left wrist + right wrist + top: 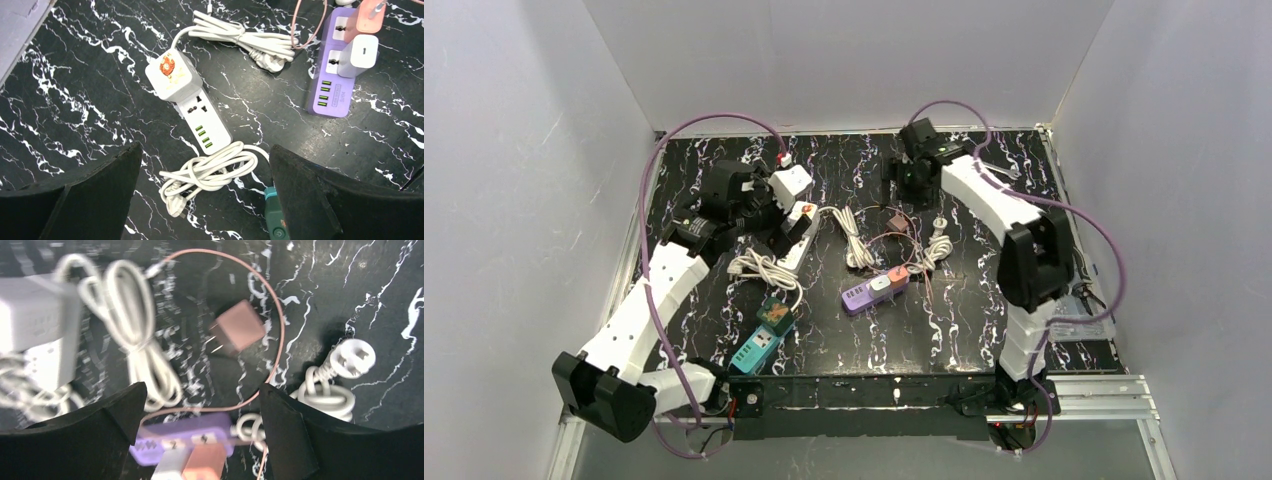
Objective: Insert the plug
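A small pink cube plug [237, 332] with a thin pink cable lies loose on the black marble table [984, 300], also in the top view [897, 221]. My right gripper [202, 395] is open and empty, hovering above and just near of it; this view is motion-blurred. The purple power strip [874, 290] holds a white and a pink adapter. My left gripper [205, 165] is open and empty above the white power strip [205, 120], which carries a white cube adapter with an orange sticker [172, 75].
A teal power strip [759, 345] lies front left, its end beside my left gripper's right finger [320, 195]. Bundled white cables [210, 170] [145, 355] and a white round plug [352, 357] lie around the strips. Grey walls enclose the table.
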Robot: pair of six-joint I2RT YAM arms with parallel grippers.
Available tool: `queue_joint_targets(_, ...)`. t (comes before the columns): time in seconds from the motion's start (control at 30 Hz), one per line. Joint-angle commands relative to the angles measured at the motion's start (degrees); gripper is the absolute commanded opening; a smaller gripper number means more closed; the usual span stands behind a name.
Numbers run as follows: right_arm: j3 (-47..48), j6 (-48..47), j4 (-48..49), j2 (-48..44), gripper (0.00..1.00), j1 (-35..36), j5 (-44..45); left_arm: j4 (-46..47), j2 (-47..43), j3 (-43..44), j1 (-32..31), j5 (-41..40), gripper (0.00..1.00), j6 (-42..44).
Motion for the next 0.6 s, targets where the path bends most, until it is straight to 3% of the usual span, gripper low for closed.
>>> queue_joint_targets(0.0, 3.95, 3.16, -0.41, 6.74, 0.90, 0.43, 8.64, -1.52, 1.95, 1.85, 1.83, 1.02, 0.98, -2.08)
queue_joint_targets(0.57, 4.63, 8.84, 2.74, 16.61, 0.73, -0.26, 6.56, -2.25, 4.85, 2.83, 6.58, -1.50, 0.98, -0.30)
